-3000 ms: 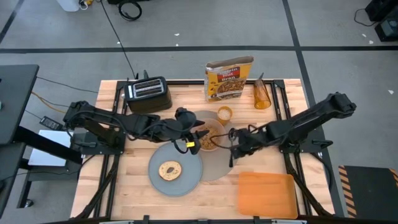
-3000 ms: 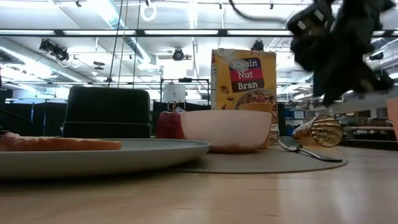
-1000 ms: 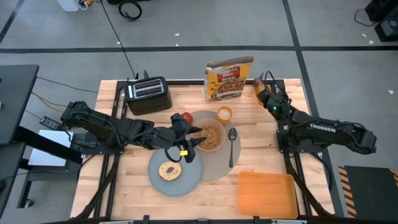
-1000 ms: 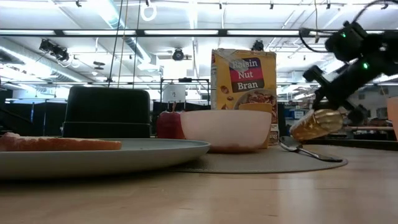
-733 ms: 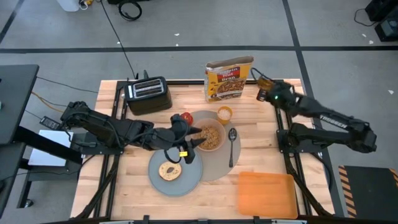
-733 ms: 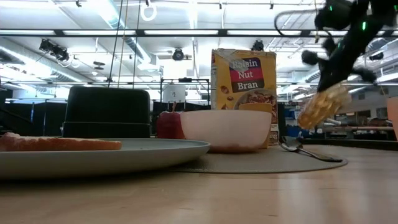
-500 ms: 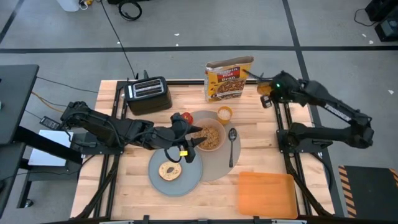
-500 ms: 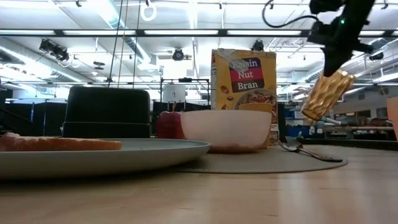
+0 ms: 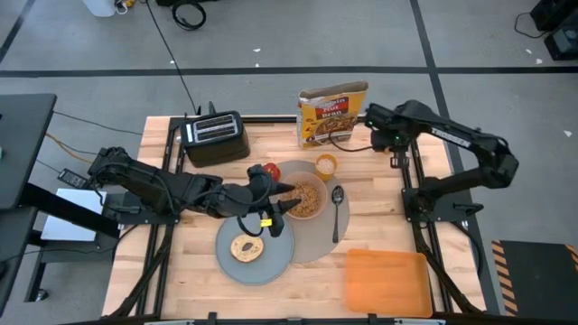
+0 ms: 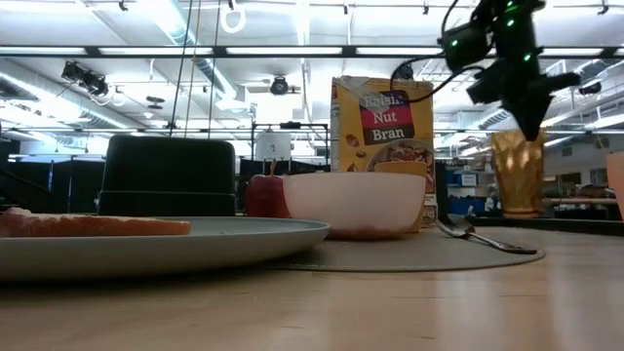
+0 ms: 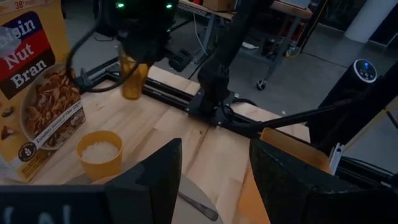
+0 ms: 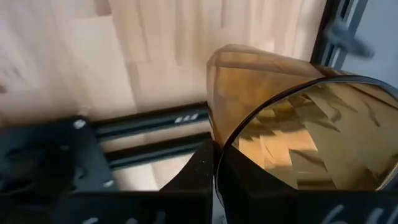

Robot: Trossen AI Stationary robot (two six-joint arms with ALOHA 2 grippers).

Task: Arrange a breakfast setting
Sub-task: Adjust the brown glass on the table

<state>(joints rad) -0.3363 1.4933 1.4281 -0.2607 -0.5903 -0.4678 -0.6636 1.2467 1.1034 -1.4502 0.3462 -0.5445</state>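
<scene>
On the round taupe mat (image 9: 318,236) lie the pink bowl (image 9: 305,197) of cereal and the metal spoon (image 9: 337,208); the grey plate with the bagel lies mostly left of the mat. The red apple (image 9: 268,171) and the small orange cup (image 9: 326,164) stand at the mat's far edge. My left gripper (image 9: 287,204) hovers open above the bowl's near left side. At the table's far right my right gripper (image 10: 527,119) is shut on an upright amber glass (image 10: 517,174). Whether the glass's base rests on the table does not show. My right gripper holds the amber glass by its rim (image 12: 219,144), one finger inside the mouth and one outside against the wall. The fingers come from above, pointing down. The glass stays upright below them, mouth up.
A black toaster (image 9: 215,137) stands at the far left and a Raisin Nut Bran box (image 9: 332,115) at the far middle, just left of the glass. A flat orange board (image 9: 388,282) lies near the front right. Bare wood shows between mat and board.
My right gripper has risen with the amber glass and rolled its wrist. The glass, which lay tilted on its side near the far right edge, has swung up and now stands upright with its mouth up.
</scene>
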